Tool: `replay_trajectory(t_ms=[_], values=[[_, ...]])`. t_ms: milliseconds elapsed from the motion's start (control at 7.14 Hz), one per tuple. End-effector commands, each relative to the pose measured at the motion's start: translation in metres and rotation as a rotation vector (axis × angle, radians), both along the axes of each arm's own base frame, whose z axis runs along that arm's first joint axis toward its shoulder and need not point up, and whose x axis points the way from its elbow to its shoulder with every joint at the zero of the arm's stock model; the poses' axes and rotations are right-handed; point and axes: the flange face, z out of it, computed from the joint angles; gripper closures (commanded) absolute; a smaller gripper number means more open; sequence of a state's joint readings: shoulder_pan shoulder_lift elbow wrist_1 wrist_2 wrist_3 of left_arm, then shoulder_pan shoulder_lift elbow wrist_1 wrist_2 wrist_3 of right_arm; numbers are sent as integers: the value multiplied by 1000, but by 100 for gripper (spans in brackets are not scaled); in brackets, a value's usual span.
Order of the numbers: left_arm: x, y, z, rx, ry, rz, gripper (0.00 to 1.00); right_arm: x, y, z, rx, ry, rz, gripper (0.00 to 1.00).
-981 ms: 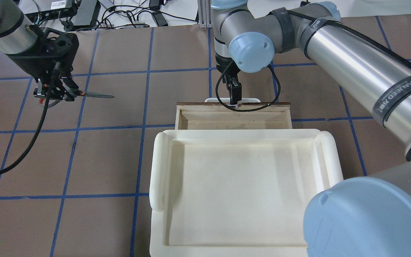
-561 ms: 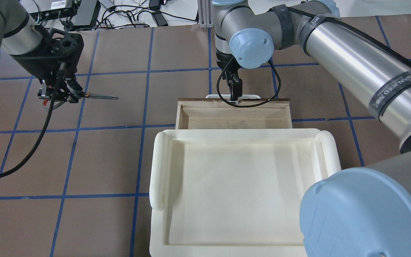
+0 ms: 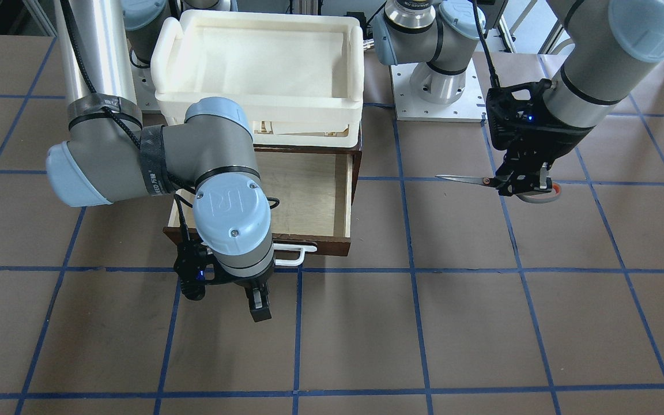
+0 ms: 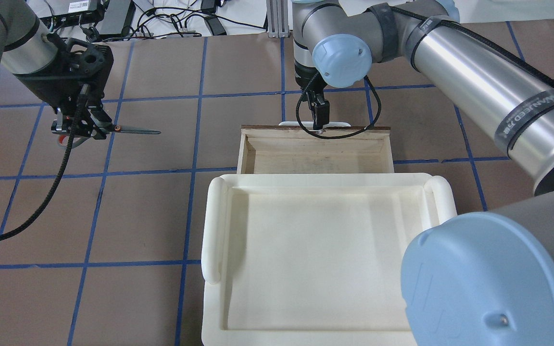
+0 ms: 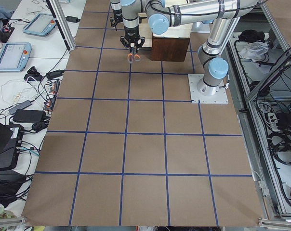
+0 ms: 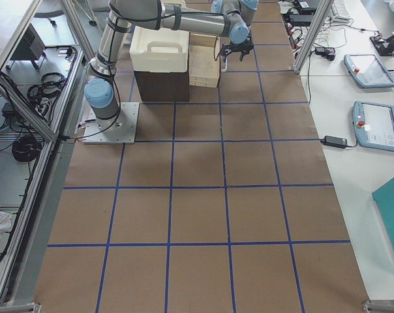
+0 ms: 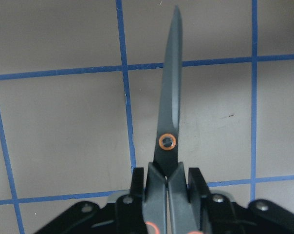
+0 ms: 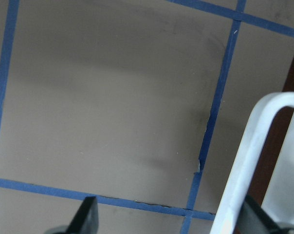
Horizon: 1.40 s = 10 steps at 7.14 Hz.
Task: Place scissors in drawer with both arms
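Observation:
My left gripper [image 4: 89, 129] is shut on the scissors [image 4: 135, 129] near the pivot and holds them level above the table, left of the drawer, blades pointing toward it. In the left wrist view the closed blades [image 7: 169, 112] stick out ahead of the gripper [image 7: 169, 178]. The dark brown drawer [image 4: 243, 154] stands pulled out from under the tray, its pale inside bare. My right gripper [image 4: 318, 126] is at the drawer's white bar handle [image 4: 339, 124]. In the right wrist view its fingers [image 8: 87, 217] are spread wide, with one end of the handle [image 8: 244, 165] between them.
The cream-white foam tray [image 4: 212, 230] sits on top of the brown cabinet, just behind the open drawer. My right arm [image 3: 217, 150] reaches over the drawer's left part in the front view. The brown table has blue tape lines [image 4: 190, 168]. Cables lie at the far edge.
The drawer has slid further out and my right gripper has moved outward with the handle. My left gripper has shifted slightly toward the drawer with the scissors.

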State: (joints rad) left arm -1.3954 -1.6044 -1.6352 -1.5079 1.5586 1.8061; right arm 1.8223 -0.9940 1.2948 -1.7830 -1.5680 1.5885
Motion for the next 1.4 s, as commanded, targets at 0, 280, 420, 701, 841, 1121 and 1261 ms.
replay_trajectory(t_ms=[0,280,420,701,841,1121,1261], values=[[0,0,0,0,0,0,100,0,-5,1,-11,-4,11,0],[-1,-3,5,-12,9,0,100,-7,-15,13,-36,-11,11,0],[0,-6,8,-17,7,0,100,-7,-14,13,-35,-11,12,0],[-2,-5,9,-14,19,2,100,-11,-1,48,-55,-13,1,0],[-3,-5,9,-13,21,1,100,-15,15,80,-52,-11,4,0],[-29,-3,11,-17,37,21,100,-39,29,120,-66,-11,173,0],[-66,0,12,-18,36,16,100,-70,26,142,-97,23,381,0]])
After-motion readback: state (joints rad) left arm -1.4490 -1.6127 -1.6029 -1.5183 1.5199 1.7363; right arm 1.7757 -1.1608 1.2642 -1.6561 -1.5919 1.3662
